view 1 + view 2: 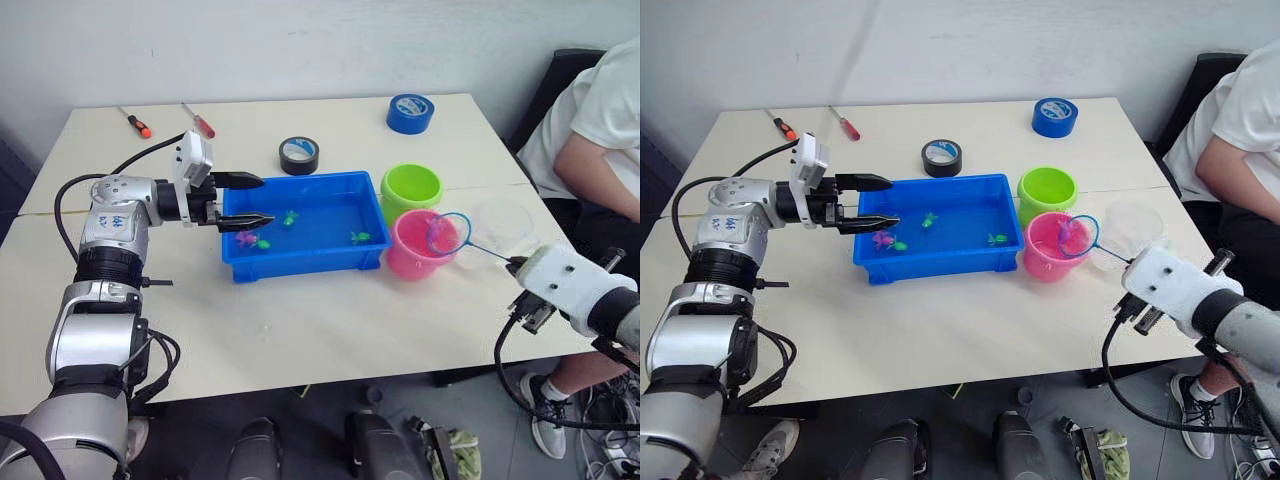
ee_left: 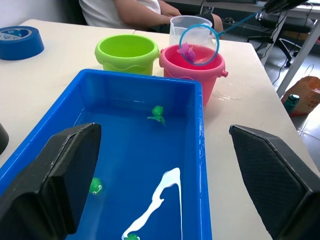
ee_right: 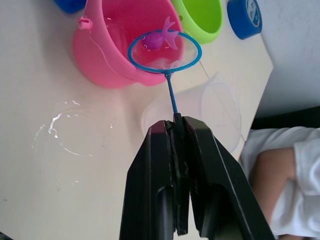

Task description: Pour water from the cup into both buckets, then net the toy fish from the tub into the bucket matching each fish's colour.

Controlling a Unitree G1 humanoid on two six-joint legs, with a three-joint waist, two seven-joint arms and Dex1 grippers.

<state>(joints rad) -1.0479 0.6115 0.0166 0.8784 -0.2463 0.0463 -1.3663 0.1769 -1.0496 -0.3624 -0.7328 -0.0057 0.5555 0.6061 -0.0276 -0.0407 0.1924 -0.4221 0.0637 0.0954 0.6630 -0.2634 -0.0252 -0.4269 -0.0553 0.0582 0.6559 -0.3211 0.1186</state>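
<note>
The blue tub [image 1: 300,266] sits mid-table holding water, green toy fish [image 1: 360,237] and a pink one [image 1: 245,238]. My left gripper [image 1: 255,200] is open, its fingers held above the tub's left end. To the tub's right stand the lime green bucket [image 1: 411,187] and the pink bucket [image 1: 408,260]. My right gripper [image 3: 176,121] is shut on the thin handle of a blue-rimmed net [image 3: 165,52]. The net hangs over the pink bucket [image 3: 107,55] with a pink fish [image 3: 159,39] in it. The clear cup [image 1: 503,225] stands upright just right of the pink bucket.
A blue tape roll [image 1: 410,113] lies at the back right and a black one [image 1: 299,155] behind the tub. Two screwdrivers [image 1: 135,122] lie at the back left. A person [image 1: 600,130] sits at the table's right end. Spilled water [image 3: 62,132] wets the table by the pink bucket.
</note>
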